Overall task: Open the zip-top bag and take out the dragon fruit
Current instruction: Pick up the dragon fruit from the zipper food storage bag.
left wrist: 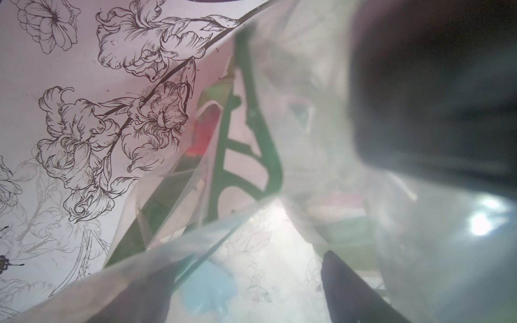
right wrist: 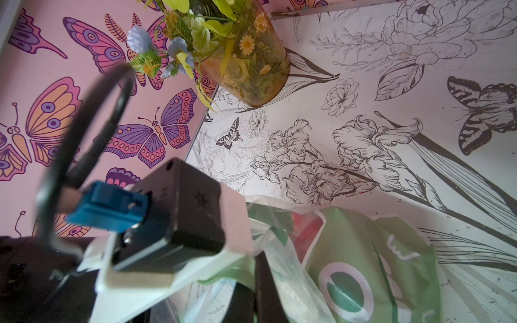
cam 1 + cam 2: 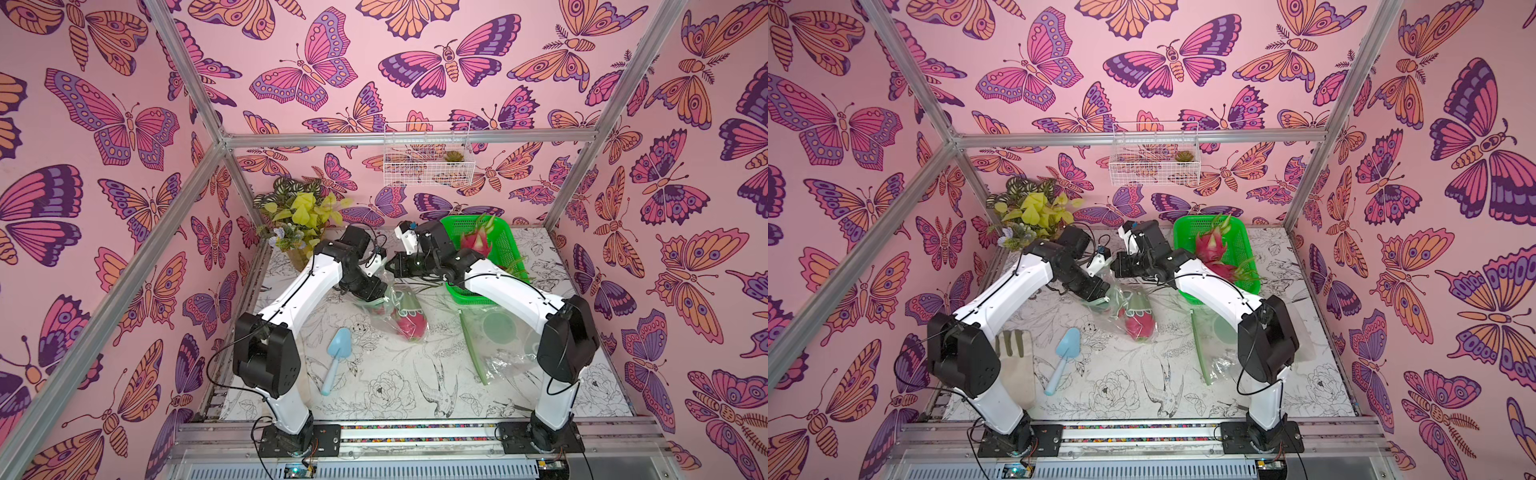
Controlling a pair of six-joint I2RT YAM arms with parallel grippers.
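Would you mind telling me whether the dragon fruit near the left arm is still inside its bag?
Inside. In both top views the dragon fruit lies wrapped in the clear zip-top bag, plastic covering it on the table.

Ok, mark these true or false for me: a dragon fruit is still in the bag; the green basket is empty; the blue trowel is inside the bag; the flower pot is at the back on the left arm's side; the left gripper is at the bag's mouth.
1. A dragon fruit is in the bag. True.
2. The green basket is empty. False: pink dragon fruit lies in it.
3. The blue trowel is inside the bag. False: it lies on the table, outside the bag.
4. The flower pot stands at the back on the left arm's side. True.
5. The left gripper is at the bag's mouth. True.
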